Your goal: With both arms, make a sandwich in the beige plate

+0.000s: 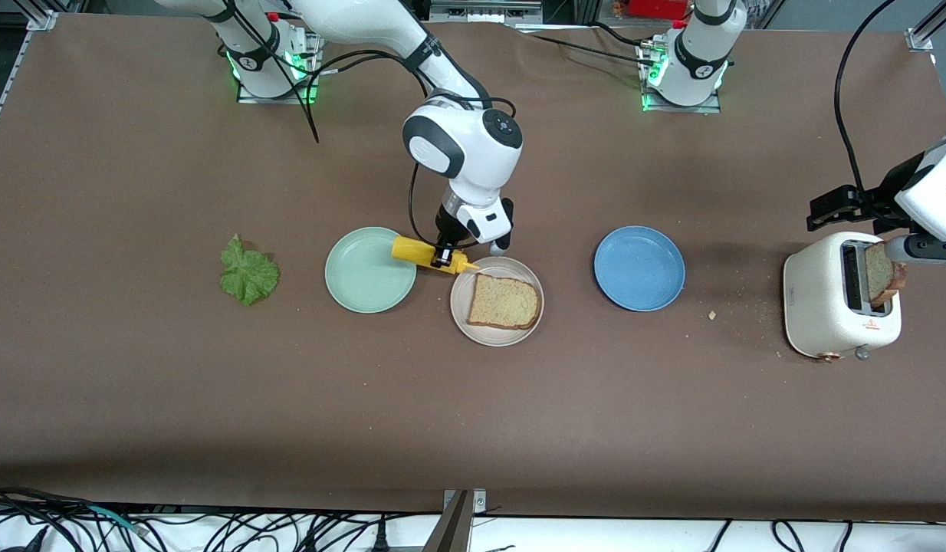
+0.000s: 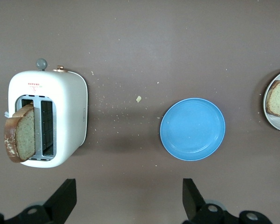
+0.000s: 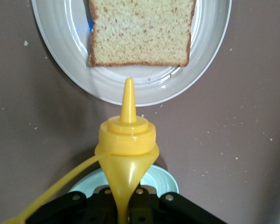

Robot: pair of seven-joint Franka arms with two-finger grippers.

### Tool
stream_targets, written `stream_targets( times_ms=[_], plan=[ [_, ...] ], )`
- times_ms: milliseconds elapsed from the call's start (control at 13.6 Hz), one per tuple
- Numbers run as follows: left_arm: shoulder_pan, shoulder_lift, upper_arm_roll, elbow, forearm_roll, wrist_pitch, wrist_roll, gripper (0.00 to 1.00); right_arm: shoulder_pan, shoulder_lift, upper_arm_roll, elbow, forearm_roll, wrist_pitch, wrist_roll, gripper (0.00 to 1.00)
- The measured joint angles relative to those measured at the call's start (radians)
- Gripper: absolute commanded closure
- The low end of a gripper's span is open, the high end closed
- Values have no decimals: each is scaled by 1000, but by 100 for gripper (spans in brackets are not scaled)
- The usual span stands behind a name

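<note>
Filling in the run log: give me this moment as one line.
right gripper: shut on mustard bottle, nozzle over beige plate rim | left gripper: open, over table by toaster | bread slice: on plate

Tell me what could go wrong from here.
The right tool holds the yellow mustard bottle tilted, its nozzle at the beige plate's rim, so sauce might miss the bread slice. The second slice leans from the toaster; the open left tool could knock it out.
</note>
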Motion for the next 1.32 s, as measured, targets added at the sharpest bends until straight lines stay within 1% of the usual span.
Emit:
stream_targets(
  times_ms=[220,294,514,661,882,1028,1175,1322],
  plan=[
    [0,0,0,0,0,1,0,0,-8,-9,-24,22,7,-13,-7,100],
    [0,0,0,0,0,1,0,0,-25,-24,-33,31,37,-14,-31,100],
    [2,1,1,0,9,4,0,0,-110,-101,-42,44,218,-19,-193,100],
    [12,9,1,-2,59,24,16,0,-173,-147,-46,41,342,-32,-281,100],
    [44,22,1,-5,67,38,72,0,-242,-182,-61,24,475,-32,-342,100],
    [66,30,1,-5,67,41,97,0,-268,-192,-76,16,573,-23,-406,100],
    [79,37,1,-6,67,43,104,0,-309,-207,-90,-18,737,3,-552,100],
    [94,43,1,-7,67,46,128,0,-357,-238,-110,-88,899,41,-725,100]
  ],
)
